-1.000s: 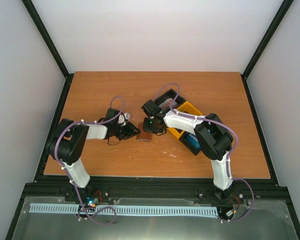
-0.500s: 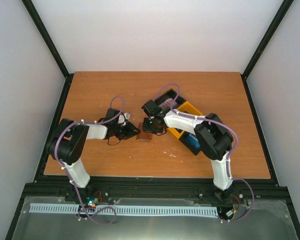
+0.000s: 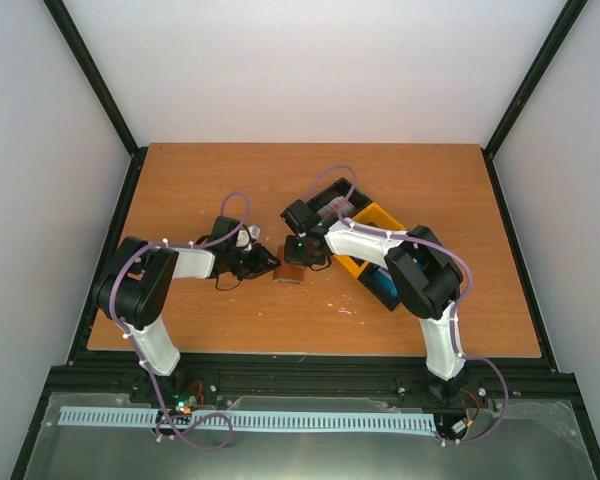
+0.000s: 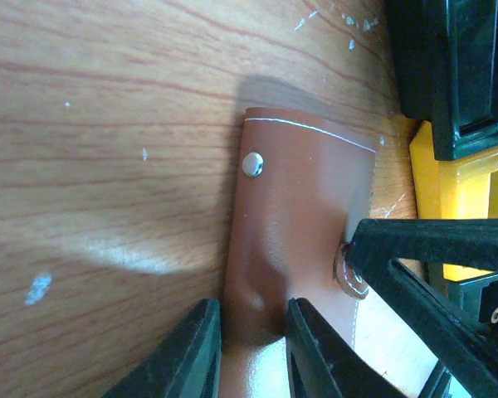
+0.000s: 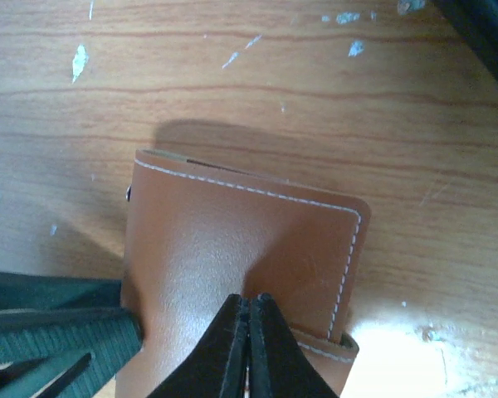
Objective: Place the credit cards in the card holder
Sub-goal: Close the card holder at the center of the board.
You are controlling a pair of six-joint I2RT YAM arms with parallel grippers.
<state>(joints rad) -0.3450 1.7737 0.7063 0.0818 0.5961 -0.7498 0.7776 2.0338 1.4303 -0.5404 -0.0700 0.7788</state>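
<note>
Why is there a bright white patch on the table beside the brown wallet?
Right wrist view: light glares off the shiny table beside the card holder. Left wrist view: a softer bright streak on the wood, and a dark shadow past the holder's far edge.

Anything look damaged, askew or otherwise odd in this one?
Mostly minor. The wallet lies folded shut, and the left pincer rests part open at its edge. The right pincer is shut with its tips over the cover. The table shows white flecks and scratches. Nothing spilled.
</note>
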